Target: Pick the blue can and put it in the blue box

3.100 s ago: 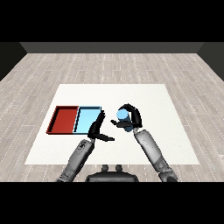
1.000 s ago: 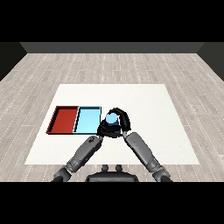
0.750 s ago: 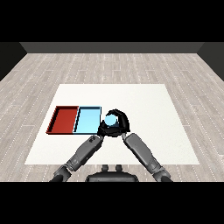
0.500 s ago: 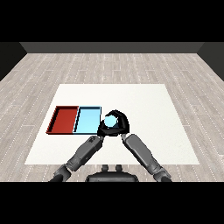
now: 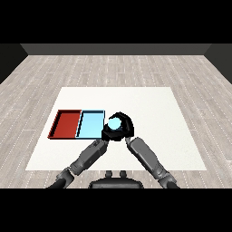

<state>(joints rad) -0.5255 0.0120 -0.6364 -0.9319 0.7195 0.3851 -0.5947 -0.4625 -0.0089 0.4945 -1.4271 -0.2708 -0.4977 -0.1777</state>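
Observation:
The blue can point(image 5: 115, 123) stands upright in my right hand point(image 5: 126, 128), whose black fingers curl round it. Hand and can hover just off the right edge of the light blue tray point(image 5: 90, 125), at its near right corner. The red tray point(image 5: 66, 123) lies directly to the left of the blue one. My left hand point(image 5: 107, 135) sits low beside the can's left, partly merged with the right hand's dark shape, at the blue tray's near right corner.
Both trays lie side by side on the left part of the white table point(image 5: 154, 108). Wooden floor surrounds the table on all sides. My two forearms cross the near middle of the table.
My right hand has carried the can leftward to the blue tray's right edge. The left hand has drawn in close beside it. Over the last second both barely shift.

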